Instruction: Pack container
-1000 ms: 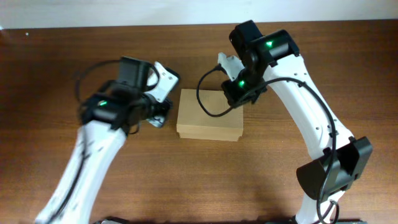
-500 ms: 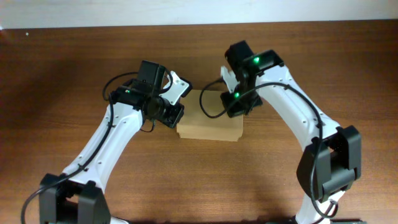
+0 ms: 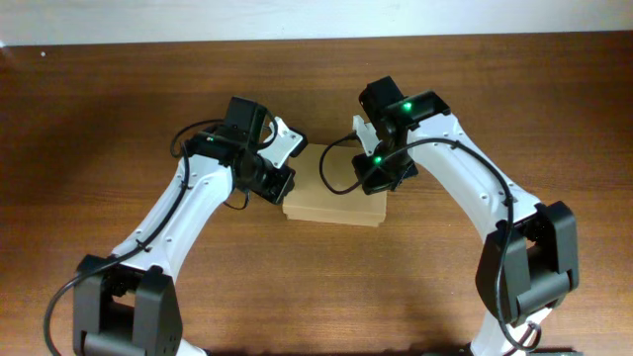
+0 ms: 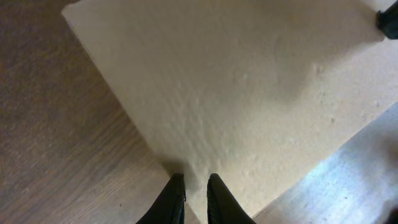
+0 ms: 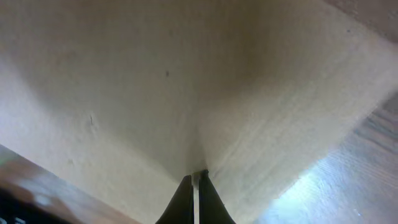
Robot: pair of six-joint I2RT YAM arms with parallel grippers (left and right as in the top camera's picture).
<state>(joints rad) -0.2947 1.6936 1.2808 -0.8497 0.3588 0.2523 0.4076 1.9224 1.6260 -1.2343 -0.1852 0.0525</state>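
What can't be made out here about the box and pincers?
Container contents: lid down, every view.
Left pincer: left wrist view, unclear whether it pinches the container's edge.
Right pincer: right wrist view blurred, contact unclear.
Overhead: wrists cover both pincer tips.

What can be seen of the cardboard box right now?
The container is a plain tan cardboard box, unmarked, lid closed flat, lying on the wooden table between the arms. The left gripper is at its left edge, the right gripper at its right end, both with fingertips close together.
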